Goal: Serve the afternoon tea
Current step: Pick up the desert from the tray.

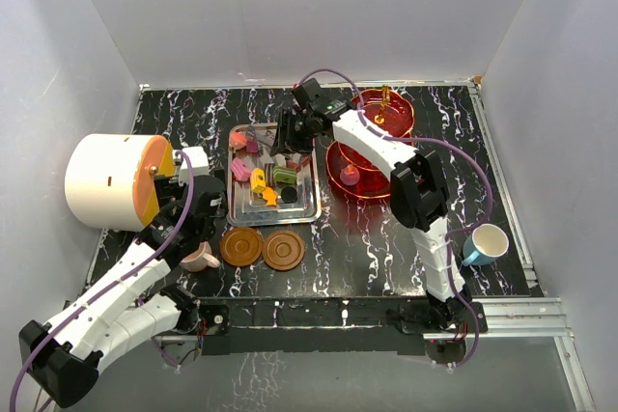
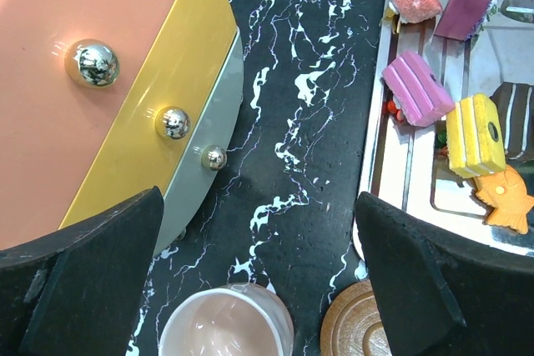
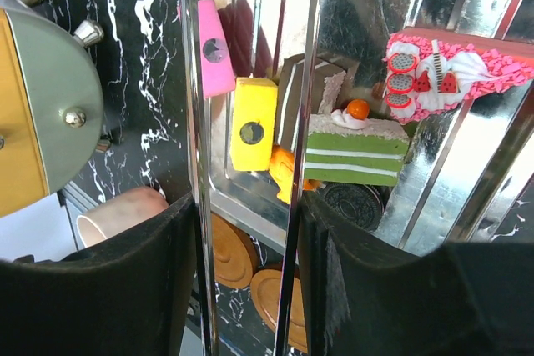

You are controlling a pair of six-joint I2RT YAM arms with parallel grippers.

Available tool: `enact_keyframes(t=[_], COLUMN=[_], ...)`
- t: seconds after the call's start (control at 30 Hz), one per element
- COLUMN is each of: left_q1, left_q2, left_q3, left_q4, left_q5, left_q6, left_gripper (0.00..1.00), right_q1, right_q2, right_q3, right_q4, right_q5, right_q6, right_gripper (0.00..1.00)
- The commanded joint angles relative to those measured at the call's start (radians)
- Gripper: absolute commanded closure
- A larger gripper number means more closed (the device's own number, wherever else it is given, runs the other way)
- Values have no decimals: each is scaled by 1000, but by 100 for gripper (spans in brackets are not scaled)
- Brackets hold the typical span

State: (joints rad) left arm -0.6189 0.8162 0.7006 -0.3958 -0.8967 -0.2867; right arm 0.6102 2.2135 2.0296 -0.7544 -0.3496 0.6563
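Two saucers (image 1: pixel 241 246) by tray (image 1: pixel 312 211), pink cup (image 1: pixel 200 259) beside — drum (image 1: pixel 104 180) left

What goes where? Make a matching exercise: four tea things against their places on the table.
1 pink cup
2 blue cup
3 saucers
4 yellow cake

A on the tray
B near the right edge of the table
C on the near side of the tray
D just left of the saucers

Pairs: 1-D, 2-B, 3-C, 4-A
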Motion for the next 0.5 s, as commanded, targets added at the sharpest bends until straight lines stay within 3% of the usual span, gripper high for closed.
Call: enact_keyframes(t=[0.0,0.47], left_q1=[4,4], left_q2=[-8,-3], left_q3=[-3,-3], left_q4=[17,21], left_q5=[-1,8], left_q6=[14,18], left_gripper=[1,1], right_q1=[-6,-4], right_q2=[-70,-45], right_q3=[-34,-98], right_q4=[73,170], right_q5=[14,-94], right_q6=[65,153], right_gripper=[55,57])
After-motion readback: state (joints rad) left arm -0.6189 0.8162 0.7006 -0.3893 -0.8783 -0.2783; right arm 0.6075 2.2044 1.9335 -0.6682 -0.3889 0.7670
